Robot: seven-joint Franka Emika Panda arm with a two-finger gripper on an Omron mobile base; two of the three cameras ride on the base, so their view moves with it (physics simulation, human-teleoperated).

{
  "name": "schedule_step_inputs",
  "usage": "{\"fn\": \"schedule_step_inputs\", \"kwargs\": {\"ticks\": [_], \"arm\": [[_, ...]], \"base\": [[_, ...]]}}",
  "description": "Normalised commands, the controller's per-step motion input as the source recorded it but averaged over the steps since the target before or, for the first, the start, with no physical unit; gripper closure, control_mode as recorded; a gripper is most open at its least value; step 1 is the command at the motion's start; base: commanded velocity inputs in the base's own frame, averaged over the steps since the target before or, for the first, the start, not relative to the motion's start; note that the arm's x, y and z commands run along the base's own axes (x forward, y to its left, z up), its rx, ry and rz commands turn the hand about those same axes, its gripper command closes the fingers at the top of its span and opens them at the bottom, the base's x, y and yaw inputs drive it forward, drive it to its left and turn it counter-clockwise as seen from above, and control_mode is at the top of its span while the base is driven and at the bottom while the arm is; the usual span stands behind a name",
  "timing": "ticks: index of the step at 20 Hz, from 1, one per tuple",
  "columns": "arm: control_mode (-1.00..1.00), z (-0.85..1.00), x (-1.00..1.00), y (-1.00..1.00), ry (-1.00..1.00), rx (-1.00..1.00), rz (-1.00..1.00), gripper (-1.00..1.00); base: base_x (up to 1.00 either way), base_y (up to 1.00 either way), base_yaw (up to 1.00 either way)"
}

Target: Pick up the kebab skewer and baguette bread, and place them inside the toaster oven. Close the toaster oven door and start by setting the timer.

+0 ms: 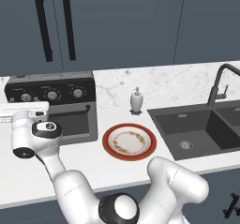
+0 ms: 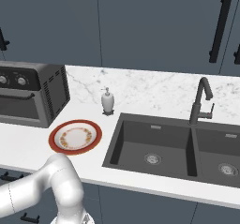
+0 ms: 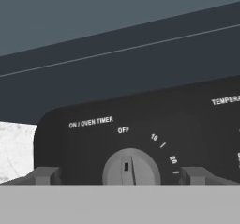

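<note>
Fingertips (image 3: pixel 46 175) flank the timer knob (image 3: pixel 131 167) at the bottom of the hand view, one each side, apart from it. Gripper (image 3: pixel 120 176) fully spread, holding nothing. Squared up on the knob under the "ON / OVEN TIMER" label, pointer near OFF; judged a pre-grasp for the timer step, timer not yet set. Wide stance presumably there to clear the knob before closing.

Toaster oven (image 1: pixel 56 107) directly ahead of gripper, against the backsplash. Toaster oven door (image 1: pixel 70 121) shut, bar handle across its upper edge, below gripper level. Kebab skewer and baguette bread: can't tell through the dark glass; presumably inside.

Plate (image 1: pixel 129 141) bare, off to gripper's right on the counter. Soap dispenser (image 1: pixel 136 100) further right and back, well apart from the oven. Sink (image 1: pixel 197 129) and faucet (image 1: pixel 219 85) beyond that, far right. Temperature knob next over to the right on the panel, with a third beyond it; only nearby thing to foul if the fingers drift. Nothing between gripper and timer knob.
</note>
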Motion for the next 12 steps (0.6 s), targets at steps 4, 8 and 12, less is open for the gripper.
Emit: {"fn": "schedule_step_inputs", "kwargs": {"ticks": [4,8,12], "arm": [[-1.0,0.0,-0.01,0.0,0.0,0.0,0.0,-1.0],[-1.0,0.0,0.0,0.0,-0.02,0.0,0.0,-1.0],[-1.0,-0.01,0.02,0.0,0.0,0.0,0.0,1.0]], "base": [[0.0,0.0,0.0],[0.0,0.0,0.0],[0.0,0.0,0.0]]}}
